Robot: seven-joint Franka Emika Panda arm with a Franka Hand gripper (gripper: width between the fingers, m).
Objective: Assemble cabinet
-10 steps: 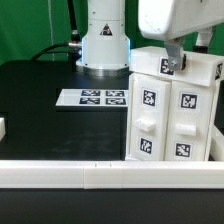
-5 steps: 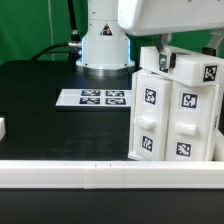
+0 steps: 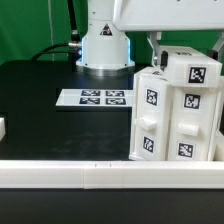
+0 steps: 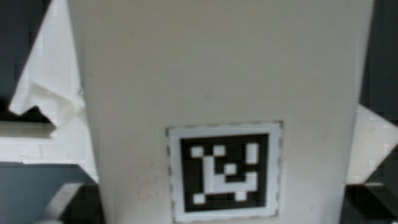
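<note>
The cabinet (image 3: 160,115) is a large white box with black-and-white tags and stands at the exterior view's right, its front showing several tagged drawer blocks. My gripper (image 3: 186,52) hangs just above it and is shut on a white tagged panel (image 3: 195,72), held tilted over the cabinet's top. In the wrist view that panel (image 4: 196,110) fills the picture with its tag facing the camera. The gripper (image 4: 222,208) grips it by the sides, and only dark finger edges show at the picture's corners.
The marker board (image 3: 95,98) lies on the black table to the left of the cabinet. A long white rail (image 3: 90,176) runs along the front. A small white part (image 3: 3,128) sits at the far left edge. The robot base (image 3: 105,45) stands behind.
My gripper has turned in place. The white tagged panel has turned with it, with its tag now facing forward.
</note>
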